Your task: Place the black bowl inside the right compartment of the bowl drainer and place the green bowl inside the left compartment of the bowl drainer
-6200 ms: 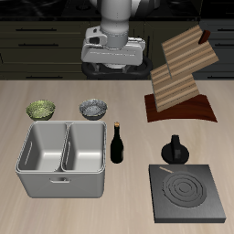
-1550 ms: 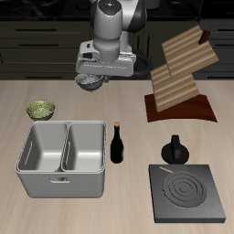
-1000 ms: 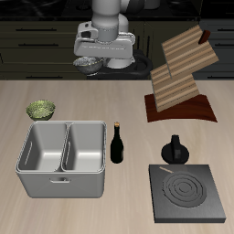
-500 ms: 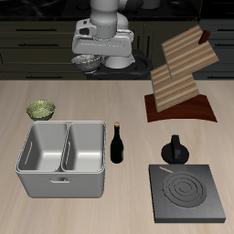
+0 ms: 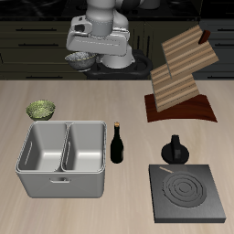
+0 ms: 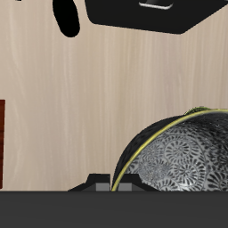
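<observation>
My gripper (image 5: 88, 60) hangs high above the back of the table, shut on the rim of the black bowl (image 5: 79, 60). The bowl hangs tilted from the fingers, clear of the tabletop. Close up in the wrist view, the black bowl (image 6: 183, 157) shows its pale speckled pattern against the wooden table far below. The green bowl (image 5: 39, 110) rests on the table just behind the bowl drainer (image 5: 62, 179). Both wells of the grey drainer stand empty near the front edge.
A dark wine bottle (image 5: 117, 143) stands upright right beside the drainer. A black stove plate (image 5: 187, 194) lies at the front, with a black moka pot (image 5: 175, 149) behind it. A wooden rack (image 5: 180, 78) stands farther back.
The gripper has carried the black bowl a little sideways, toward the green bowl's side, and stays high. Earlier the bowl was taken off the table and lifted.
</observation>
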